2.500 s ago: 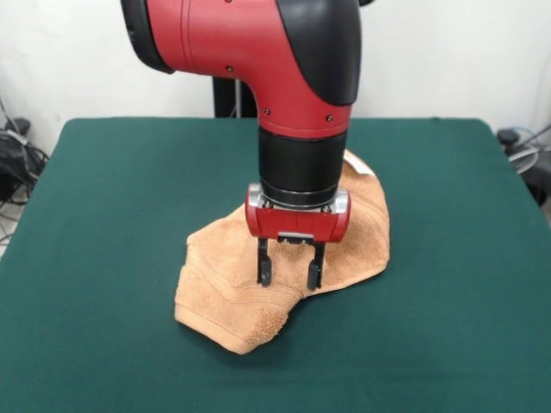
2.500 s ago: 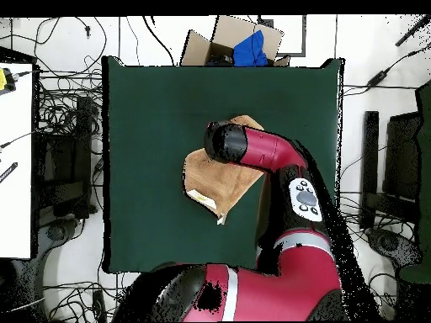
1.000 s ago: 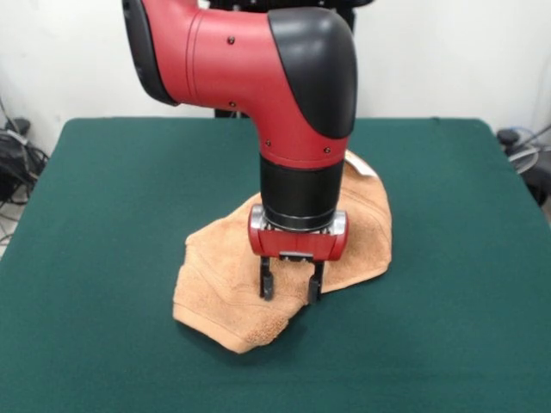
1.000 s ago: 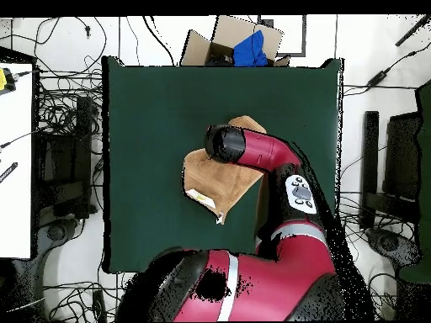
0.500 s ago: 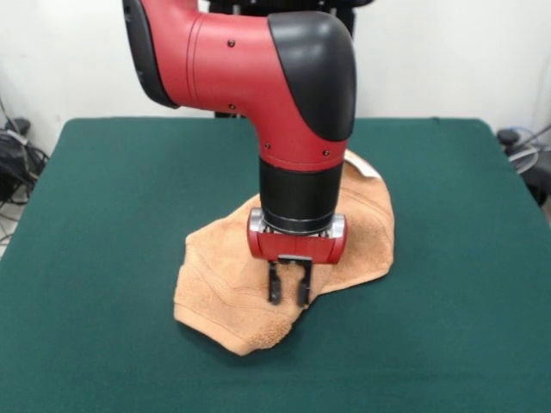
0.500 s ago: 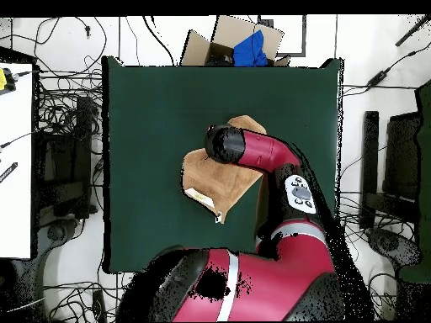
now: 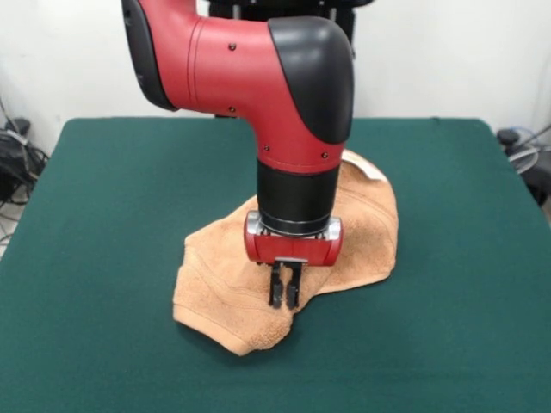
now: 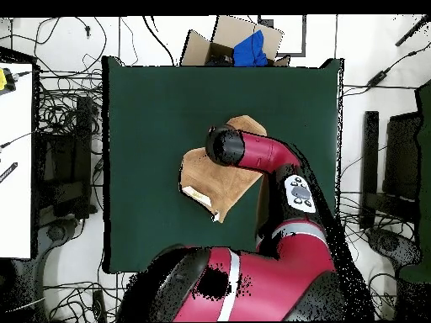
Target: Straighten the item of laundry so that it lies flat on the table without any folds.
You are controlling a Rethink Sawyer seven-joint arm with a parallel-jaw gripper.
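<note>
The hand towel [image 7: 224,284] was a light orange-tan terry cloth, lying bunched and folded over itself near the middle of the green table [image 7: 103,198], somewhat toward the table's near edge in the front view. Its lower corner was doubled into a thick rolled lump, stitched border bands ran in creased lines across the left part, and a wider flap spread out to the right and back behind the arm. A pale strip, apparently a tag or hem, showed at its far right edge.

The gripper [image 7: 283,295] pointed straight down onto the towel just above the rolled corner. Its two black fingers [image 7: 275,288] stood almost together, with only a thin slit between them, and their tips pressed into the cloth, seemingly pinching a small ridge of it.

The front view alone showed the fingers and the folds in relief. From overhead the red arm [image 8: 261,156] hid the gripper completely; there the towel [image 8: 202,177] appeared as an irregular tan patch, well clear of all four table [image 8: 143,109] edges, with white tags visible on its edge nearest the robot's base. A cardboard box [image 8: 231,42] with something blue in it sat beyond the far edge.
</note>
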